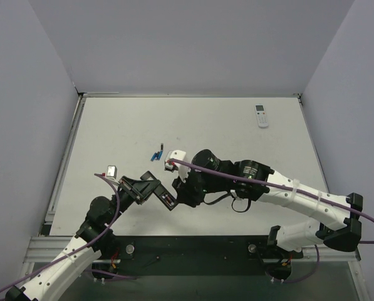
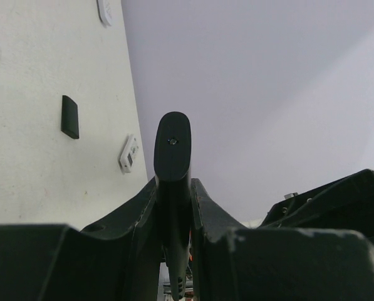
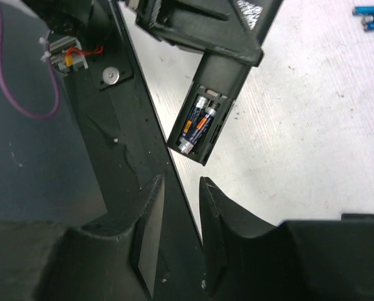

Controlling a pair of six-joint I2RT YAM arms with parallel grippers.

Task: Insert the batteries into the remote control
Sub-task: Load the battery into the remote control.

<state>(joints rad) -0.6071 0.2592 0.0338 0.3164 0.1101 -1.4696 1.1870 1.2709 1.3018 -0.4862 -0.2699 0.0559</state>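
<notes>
My left gripper (image 1: 155,189) is shut on the black remote control (image 1: 168,200), holding it off the table near the front. In the left wrist view the remote control (image 2: 172,150) stands between the jaws of the left gripper (image 2: 173,188). Seen from the right wrist, the remote control (image 3: 207,119) has its compartment uncovered, with two batteries (image 3: 197,124) lying side by side in it. Just short of that end, my right gripper (image 3: 181,194) is open with nothing between its fingers. Loose blue batteries (image 1: 155,155) lie on the table, and these batteries (image 3: 371,17) also show at the top right.
A white remote with a screen (image 1: 262,116) lies at the back right. In the left wrist view a small black rectangular piece (image 2: 69,116) and a small white remote (image 2: 129,153) lie on the table. Grey walls close in three sides.
</notes>
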